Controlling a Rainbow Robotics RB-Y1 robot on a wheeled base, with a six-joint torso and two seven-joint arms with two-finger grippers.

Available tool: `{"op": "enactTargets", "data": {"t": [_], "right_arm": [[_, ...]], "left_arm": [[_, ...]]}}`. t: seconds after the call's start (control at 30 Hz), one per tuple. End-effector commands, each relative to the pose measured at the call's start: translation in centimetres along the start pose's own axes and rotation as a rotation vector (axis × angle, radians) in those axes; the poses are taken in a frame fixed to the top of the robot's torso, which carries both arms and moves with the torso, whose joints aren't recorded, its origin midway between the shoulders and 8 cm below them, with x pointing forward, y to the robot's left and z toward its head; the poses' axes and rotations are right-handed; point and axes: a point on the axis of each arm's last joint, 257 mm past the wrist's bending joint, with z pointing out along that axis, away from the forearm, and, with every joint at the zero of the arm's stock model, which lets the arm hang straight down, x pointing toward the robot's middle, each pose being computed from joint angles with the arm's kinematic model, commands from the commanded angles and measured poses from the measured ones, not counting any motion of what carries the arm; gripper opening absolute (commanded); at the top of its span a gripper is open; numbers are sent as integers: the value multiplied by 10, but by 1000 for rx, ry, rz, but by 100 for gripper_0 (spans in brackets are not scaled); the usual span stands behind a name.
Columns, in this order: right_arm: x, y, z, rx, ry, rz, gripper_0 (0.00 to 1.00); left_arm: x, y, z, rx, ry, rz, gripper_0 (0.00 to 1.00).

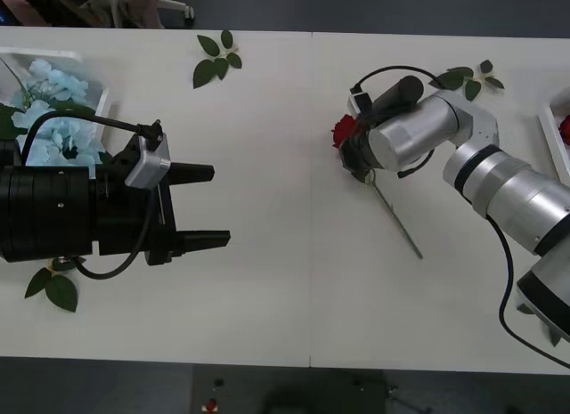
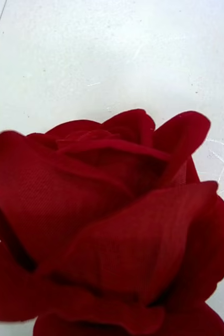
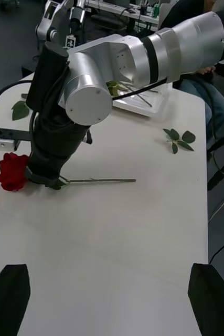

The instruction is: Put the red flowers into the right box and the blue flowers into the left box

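Two arms over the white counter (image 1: 267, 280). Far left: left box (image 1: 100, 109) with slotted walls, holding the blue flowers (image 1: 53, 120), pale clusters with green leaves around them. Left arm lies low in front of that box, black body pointing toward the counter's middle. Left tool (image 1: 203, 206) is spread wide, nothing between its black fingers (image 3: 9, 296); it sits above bare counter, well apart from any flower. One leaf sprig (image 1: 53, 287) lies just under the left arm near the front edge. A second leaf sprig (image 1: 216, 58) lies near the far edge, left of the counter's seam.

Right of the seam: one of the red flowers (image 1: 345, 130) lies on the counter, bloom toward the middle, thin stem (image 1: 398, 223) running toward the front edge. Right tool (image 3: 51, 176) is down at the junction of bloom and stem, touching or just above the counter. Cannot tell whether its fingers are spread or closed on the stem; the black wrist housing hides them. Right wrist view: deep-red petals pressed close to the lens, counter behind.

A third leaf sprig (image 1: 468, 78) lies beyond the right arm's silver elbow. Far right: pale rim of the right box (image 1: 552, 140), with a bit of red (image 1: 565, 129) inside it at the frame edge.
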Motion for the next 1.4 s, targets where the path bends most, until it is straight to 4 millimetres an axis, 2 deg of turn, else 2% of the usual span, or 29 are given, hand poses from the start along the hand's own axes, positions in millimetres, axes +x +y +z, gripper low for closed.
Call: {"op": "enactTargets", "data": {"t": [0.03,0.1,0.2,0.27,0.33,0.37,0.43,0.47,0.53,0.57,0.6,0.63,0.7,0.8,1.0,1.13,1.2,1.4], "right_arm": [[-15,-34,-14,17,4,13,0],[-29,-48,-29,25,12,14,0],[-53,-80,-67,45,31,19,0],[-63,-108,-99,67,55,20,0],[-71,-153,-143,119,82,28,0],[-72,-165,-154,135,89,30,0],[-69,-212,-192,202,122,10,0],[-68,-226,-201,223,129,0,0],[-62,-277,-231,311,144,-44,0],[-60,-288,-236,329,147,-51,0],[-57,-316,-250,381,148,-64,0],[-54,-327,-255,400,149,-66,0],[-46,-368,-271,474,151,-70,0],[-38,-412,-281,546,127,-58,0],[-21,-459,-271,640,83,-33,0],[-2,-480,-260,704,79,-31,0],[14,-491,-253,731,74,-18,0],[43,-500,-235,751,58,-13,0]], "left_arm": [[-19,-1,-1,3,-21,82,87],[-19,-1,-1,3,-21,82,87],[-19,-1,-1,3,-21,82,87],[-19,-1,-1,3,-21,82,87],[-19,-1,-1,3,-21,82,87],[-19,-1,-1,3,-21,82,88],[-19,-1,-1,3,-21,82,87],[-19,-1,-1,3,-21,82,87],[-19,-1,-1,3,-21,82,87],[-19,-1,-1,3,-21,82,87],[-19,-1,-1,3,-21,82,87],[-19,-1,-1,3,-21,82,88],[-19,-1,-1,3,-21,82,87],[-19,-1,-1,3,-21,82,87],[-19,-1,-1,3,-21,82,87],[-19,-1,-1,3,-21,82,87],[-19,-1,-1,3,-21,82,87],[-19,-1,-1,3,-21,82,87]]}}
